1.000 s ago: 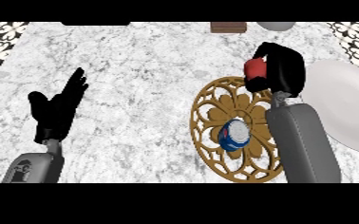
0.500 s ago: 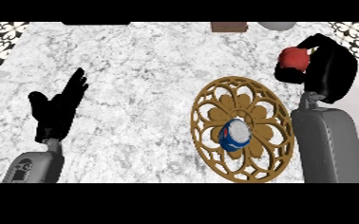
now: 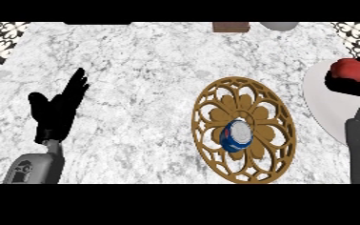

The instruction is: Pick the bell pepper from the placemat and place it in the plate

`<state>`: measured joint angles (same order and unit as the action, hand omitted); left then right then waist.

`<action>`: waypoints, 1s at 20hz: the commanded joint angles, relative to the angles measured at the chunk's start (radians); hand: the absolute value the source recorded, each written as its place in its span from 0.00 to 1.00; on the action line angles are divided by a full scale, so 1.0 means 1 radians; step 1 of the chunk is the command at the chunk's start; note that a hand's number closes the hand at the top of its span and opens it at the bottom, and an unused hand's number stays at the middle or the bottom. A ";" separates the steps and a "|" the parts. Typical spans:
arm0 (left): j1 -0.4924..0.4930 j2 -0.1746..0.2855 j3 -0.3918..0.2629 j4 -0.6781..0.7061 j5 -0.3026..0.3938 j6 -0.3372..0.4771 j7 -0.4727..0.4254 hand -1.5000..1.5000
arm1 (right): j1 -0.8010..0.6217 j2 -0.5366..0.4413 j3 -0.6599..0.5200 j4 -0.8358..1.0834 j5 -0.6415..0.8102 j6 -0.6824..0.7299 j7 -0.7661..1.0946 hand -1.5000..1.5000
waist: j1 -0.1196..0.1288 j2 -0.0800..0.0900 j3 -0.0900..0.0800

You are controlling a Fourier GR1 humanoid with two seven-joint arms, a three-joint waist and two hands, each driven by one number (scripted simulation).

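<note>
At the left side of the marble bench (image 3: 155,71), the left hand (image 3: 57,110) rests open, its black fingers straight and pointing up and slightly right, holding nothing. Its grey forearm (image 3: 34,168) comes in from the lower edge beneath it. A patterned strip (image 3: 10,31) shows in the upper left corner, and a dark shape (image 3: 98,23) sits just at the top edge.

Right of the middle lies the round golden placemat (image 3: 247,106), an openwork lattice with a flower form at its centre. A small blue can (image 3: 235,136) with a pale end lies on the mat a little below its centre. No pepper is on the mat. Near the top edge above the mat are a brown block (image 3: 231,27) and, just to its right, a grey rounded object (image 3: 280,26), both cut off by the view.

Just beside the mat's right rim is the white plate (image 3: 322,109), partly cut by the right edge. The red bell pepper (image 3: 346,67) is over the plate's upper part, well apart from the placemat, held in the right hand (image 3: 342,84), whose black fingers curl round its lower side. Whether the pepper touches the plate cannot be told. The right grey forearm (image 3: 353,140) rises along the right edge across the plate.
</note>
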<state>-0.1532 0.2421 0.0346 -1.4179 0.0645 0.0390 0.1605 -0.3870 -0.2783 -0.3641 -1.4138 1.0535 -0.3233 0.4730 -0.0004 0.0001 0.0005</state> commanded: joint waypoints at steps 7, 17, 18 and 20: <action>-0.038 0.030 0.053 0.016 0.030 -0.040 0.031 0.50 | 0.073 -0.165 -0.081 0.289 -0.127 0.081 -0.204 1.00 | 0.003 0.002 0.000; 0.031 -0.028 0.024 0.034 -0.016 -0.032 -0.063 0.50 | 0.019 -0.224 -0.183 0.507 -0.378 0.095 -0.520 0.00 | 0.005 0.001 0.000; -0.032 -0.017 0.024 -0.007 -0.016 -0.012 0.021 0.50 | 0.017 -0.253 -0.207 0.480 -0.401 0.100 -0.552 0.00 | 0.002 0.000 0.000; 0.017 -0.026 0.015 -0.041 -0.008 -0.016 0.040 0.50 | 0.037 -0.204 -0.205 0.395 -0.425 0.052 -0.603 0.00 | 0.000 -0.003 0.000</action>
<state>-0.1592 0.2252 0.0567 -1.4204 0.0552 0.0186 0.1726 -0.3669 -0.4920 -0.5522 -0.9524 0.6824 -0.2366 -0.0303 0.0035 0.0008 0.0011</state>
